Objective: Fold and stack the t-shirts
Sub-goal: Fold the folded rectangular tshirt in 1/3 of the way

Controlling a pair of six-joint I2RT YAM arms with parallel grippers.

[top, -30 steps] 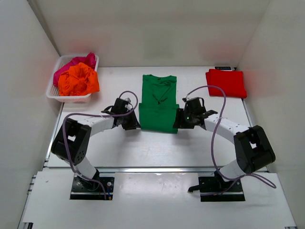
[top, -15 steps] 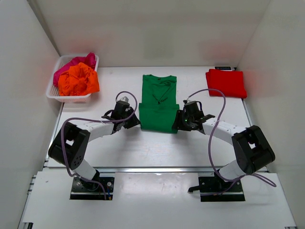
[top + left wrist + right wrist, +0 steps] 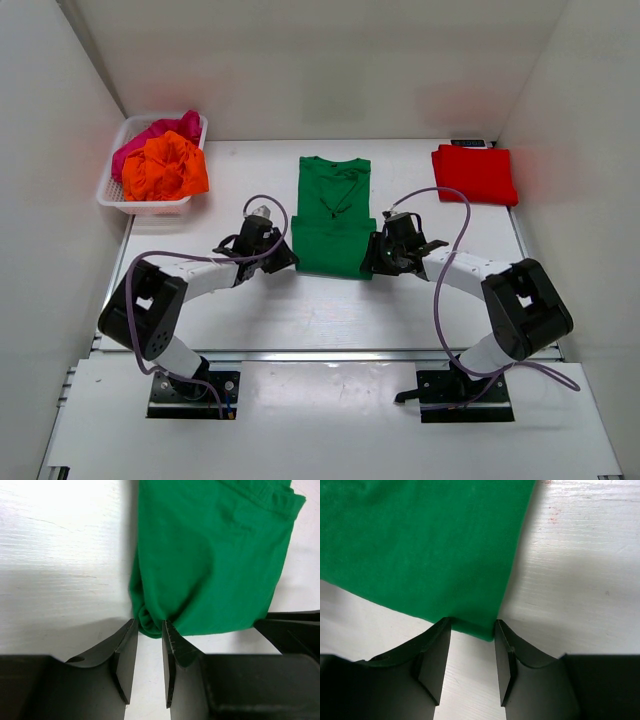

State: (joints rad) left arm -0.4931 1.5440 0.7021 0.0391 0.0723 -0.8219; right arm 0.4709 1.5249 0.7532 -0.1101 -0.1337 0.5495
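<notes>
- The left arm [image 3: 190, 270] and right arm [image 3: 465, 268] reach in from the near edge of the bench [image 3: 300, 310], and both end at the near hem of the green shirt [image 3: 333, 215].
- The left jaws stand astride the near left corner of the shirt. The gap is narrow and the cloth [image 3: 215, 555] is bunched between the tips. It cannot be told whether they already pinch it.
- The right jaws stand apart around the near right corner. The cloth [image 3: 420, 540] lies flat between the tips, so they seem not to grip yet.
- The shirt lies straight ahead of both jaws, already narrowed into a strip. Its long axis runs away from the arms, with the collar at the far end. Each arm is equally near to its own corner.
- The coming move is probably to carry the near hem toward the collar, so both corners should rise together.
- There is bare bench at both sides of the shirt and a band of it behind the collar.
- The folded red shirt [image 3: 475, 172] lies at the far right, well apart.
- At the far left, the basket [image 3: 145, 207] holds the orange shirt [image 3: 165, 168] and pink shirt [image 3: 150, 132], crumpled.
</notes>
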